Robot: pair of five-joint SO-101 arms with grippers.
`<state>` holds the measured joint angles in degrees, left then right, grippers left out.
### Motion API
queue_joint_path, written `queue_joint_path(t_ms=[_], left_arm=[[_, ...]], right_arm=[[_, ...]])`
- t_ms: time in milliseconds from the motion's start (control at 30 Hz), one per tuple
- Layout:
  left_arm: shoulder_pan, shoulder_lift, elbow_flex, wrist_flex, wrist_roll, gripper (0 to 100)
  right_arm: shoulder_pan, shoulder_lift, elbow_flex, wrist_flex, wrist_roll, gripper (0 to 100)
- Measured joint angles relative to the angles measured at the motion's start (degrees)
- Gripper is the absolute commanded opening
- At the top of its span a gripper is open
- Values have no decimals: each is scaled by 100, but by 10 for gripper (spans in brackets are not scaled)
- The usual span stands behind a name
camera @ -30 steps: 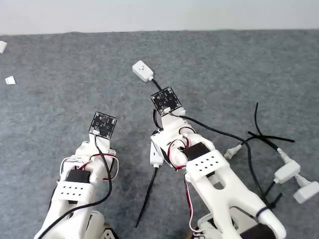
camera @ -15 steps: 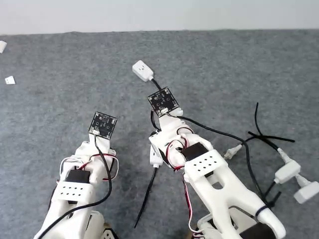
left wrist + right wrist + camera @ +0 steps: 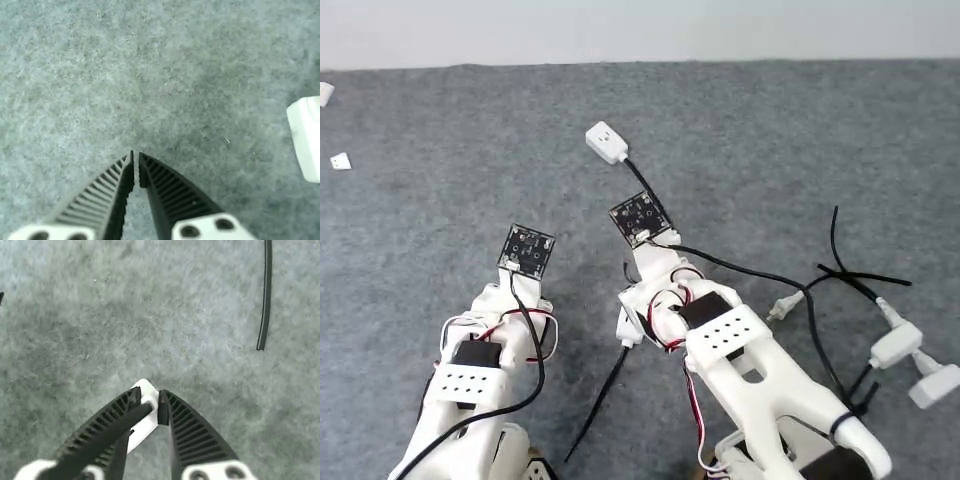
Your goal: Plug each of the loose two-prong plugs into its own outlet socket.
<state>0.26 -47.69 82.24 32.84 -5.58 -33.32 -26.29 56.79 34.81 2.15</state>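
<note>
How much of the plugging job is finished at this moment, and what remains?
Done: nothing looks plugged in; the white outlet socket lies with no plug in it. In hand: the right gripper has its jaws shut on a white plug with a black cord. To do: bringing it to a socket, then the loose two-prong plug. The left gripper is shut and empty.

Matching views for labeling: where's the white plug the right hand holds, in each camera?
High view: white plug by the right arm's wrist, black cord trailing toward the bases.
Right wrist view: clamped in the right hand.
Left wrist view: a white block at the frame edge; cannot tell if it's this plug.
Shared landmark: the grey mat.
</note>
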Motion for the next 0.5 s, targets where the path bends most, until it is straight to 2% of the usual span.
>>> queue_joint_path(t_ms=[333,433,500], left_arm=[[-158,0,0,0,0,15],[-149,0,0,0,0,15],[-167,0,0,0,0,15]], right_arm=[[-167,246,-193,299,193,29],[-220,325,-290,378,123,128],[-281,387,-229,404,-176,213]])
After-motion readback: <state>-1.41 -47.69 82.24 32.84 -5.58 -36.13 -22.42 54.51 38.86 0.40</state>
